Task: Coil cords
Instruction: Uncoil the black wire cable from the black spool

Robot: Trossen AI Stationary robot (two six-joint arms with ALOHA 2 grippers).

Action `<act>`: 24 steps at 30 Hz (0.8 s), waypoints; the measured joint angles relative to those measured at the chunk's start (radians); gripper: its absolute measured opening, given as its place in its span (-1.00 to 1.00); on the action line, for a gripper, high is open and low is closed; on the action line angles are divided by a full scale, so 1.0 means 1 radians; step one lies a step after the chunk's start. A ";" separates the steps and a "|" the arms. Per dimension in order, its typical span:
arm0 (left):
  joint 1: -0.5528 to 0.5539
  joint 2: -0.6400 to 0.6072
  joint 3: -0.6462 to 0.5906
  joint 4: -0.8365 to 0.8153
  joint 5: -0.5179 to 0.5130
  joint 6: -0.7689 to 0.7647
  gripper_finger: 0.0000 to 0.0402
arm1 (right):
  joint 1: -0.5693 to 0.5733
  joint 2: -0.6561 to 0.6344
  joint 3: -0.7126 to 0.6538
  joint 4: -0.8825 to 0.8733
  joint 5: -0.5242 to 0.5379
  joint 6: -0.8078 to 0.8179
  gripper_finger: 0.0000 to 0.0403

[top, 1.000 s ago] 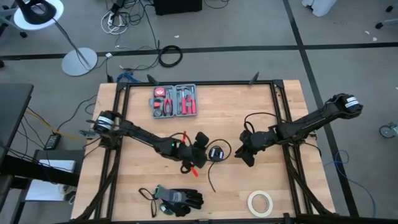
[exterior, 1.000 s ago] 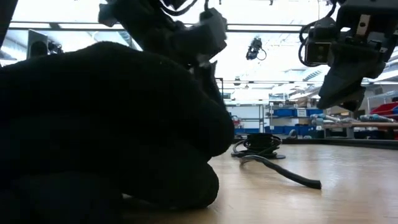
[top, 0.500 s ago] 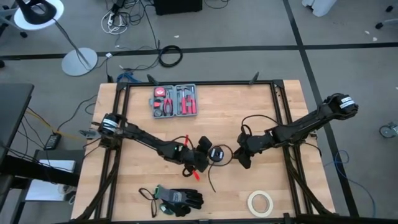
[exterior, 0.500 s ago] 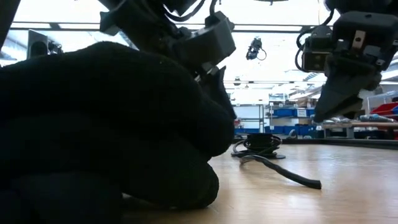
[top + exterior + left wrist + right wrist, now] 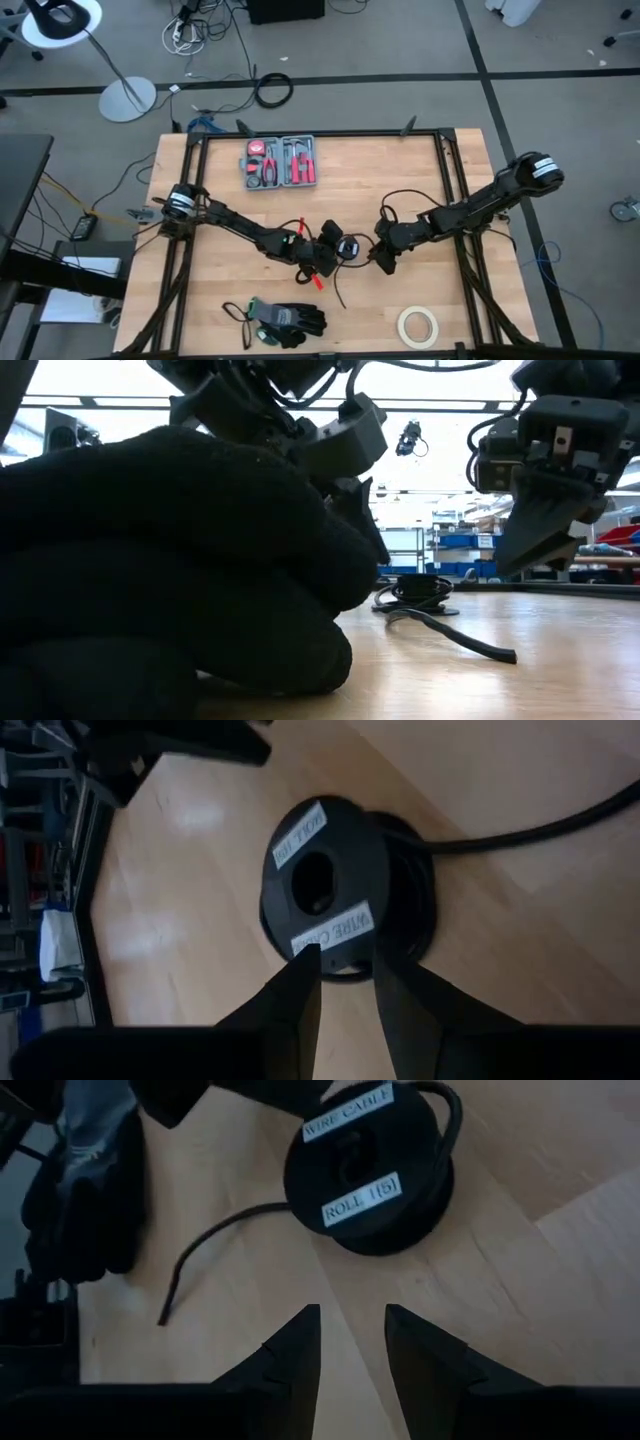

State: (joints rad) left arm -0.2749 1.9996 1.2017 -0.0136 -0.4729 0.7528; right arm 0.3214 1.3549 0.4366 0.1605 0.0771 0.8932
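**Two claws close in on the cord reel from either side**

The wooden surface [image 5: 330, 190] carries everything, with the grey tool case [image 5: 281, 162] toward its far edge, the black gloves [image 5: 285, 320] at the near edge left of centre, and the roll of tape [image 5: 418, 325] at the near edge to the right; the left arm reaches in from the left rail and the right arm from the right rail, both angling toward the middle; the cord [image 5: 347, 247] lies near the centre, wound as a small round reel with white labels on its face, flat on the wood, its loose tail [image 5: 339, 290] trailing toward the near edge; the left claw [image 5: 326, 253] sits just beside the reel on its left, fingers parted by a narrow gap and empty, their tips reaching the reel's rim in the left wrist view [image 5: 340, 970]; the right claw [image 5: 383, 257] hangs near the reel on its right, a little farther off, fingers likewise apart and holding nothing, the reel [image 5: 370, 1175] straight ahead of them; so the reel lies between the two claws, the left one nearer; the tail's long axis runs from the reel toward the near edge, closer to the left claw's side, which I judge matters for whichever arm picks up the loose end.
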 joint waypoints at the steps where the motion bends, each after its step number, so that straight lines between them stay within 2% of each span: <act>1: 0.001 0.003 0.000 0.000 0.000 0.000 -0.51 | 0.000 0.009 0.000 0.005 0.000 0.000 -0.43; 10: 0.002 0.047 0.001 0.055 -0.024 0.060 -0.51 | -0.008 0.100 0.000 0.156 -0.029 -0.005 -0.43; 24: 0.016 0.056 -0.001 0.122 -0.032 0.108 -0.51 | -0.020 0.127 -0.001 0.202 -0.052 -0.039 -0.43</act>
State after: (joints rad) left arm -0.2593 2.0560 1.2003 0.1085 -0.5048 0.8608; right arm 0.3009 1.4815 0.4358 0.3627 0.0250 0.8540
